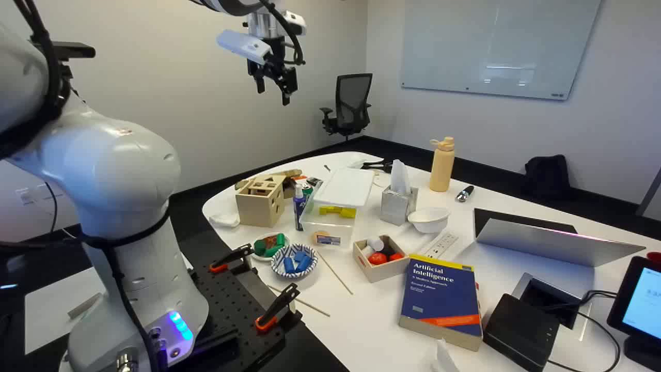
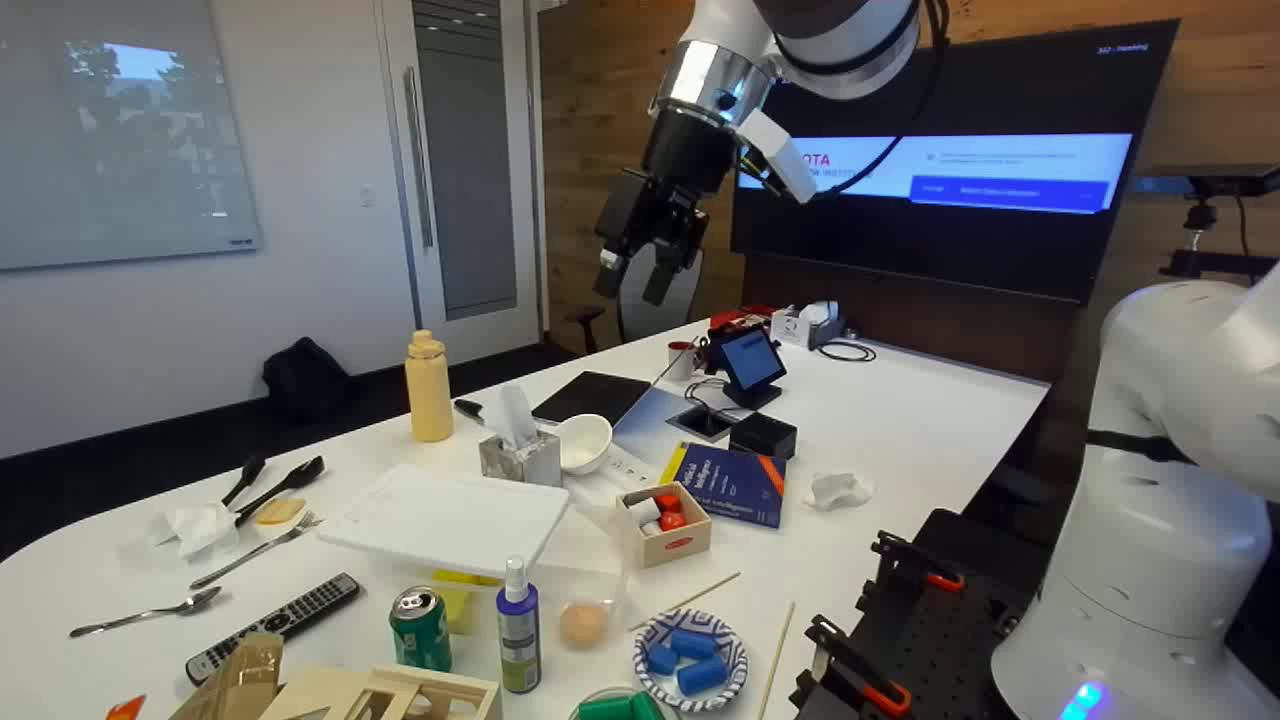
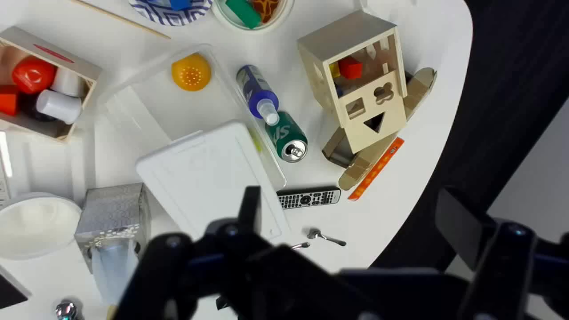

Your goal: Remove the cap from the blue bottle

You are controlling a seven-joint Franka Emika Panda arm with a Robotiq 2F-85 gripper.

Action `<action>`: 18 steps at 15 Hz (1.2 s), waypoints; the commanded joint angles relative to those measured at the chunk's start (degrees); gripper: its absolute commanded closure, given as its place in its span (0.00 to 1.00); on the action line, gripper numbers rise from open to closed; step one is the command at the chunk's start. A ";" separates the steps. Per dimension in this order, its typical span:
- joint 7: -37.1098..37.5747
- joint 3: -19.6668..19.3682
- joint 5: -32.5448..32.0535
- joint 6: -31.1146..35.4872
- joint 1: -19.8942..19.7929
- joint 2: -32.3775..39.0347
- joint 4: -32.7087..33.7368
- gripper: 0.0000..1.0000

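Lowering the gripper (image 2: 630, 293) onto the pale cap (image 3: 268, 112) is, I judge, your step in hand: the cap sits in place on the blue bottle (image 2: 519, 645), and the gripper hangs well above the counter (image 1: 372, 325), its fingers (image 3: 252, 206) spread apart with nothing between them. The bottle stands upright just beside the clear bin (image 3: 191, 111), in from the counter's curved edge, with the wooden box (image 1: 261, 209) between it and that edge; the patterned bowl (image 1: 278, 262) lies nearer the edge where the robot (image 1: 113, 160) is mounted. Come in from straight above and centre on the cap in the wrist view before you drop. I would turn the gripper so its fingers line up along the bin's side; one should then pass over the shorter can (image 2: 420, 635), and neither should catch the white lid (image 3: 209, 173). Go only deep enough to hold the cap, leaving the bottle's shoulder free. Close slowly, as an off-centre squeeze could tip the bottle. Then pull straight up, rocking slightly if the whole bottle starts to rise, since no second hand holds it down.
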 commanded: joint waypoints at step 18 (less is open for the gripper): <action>11.37 9.67 -16.98 15.63 -3.02 34.56 9.63 0.00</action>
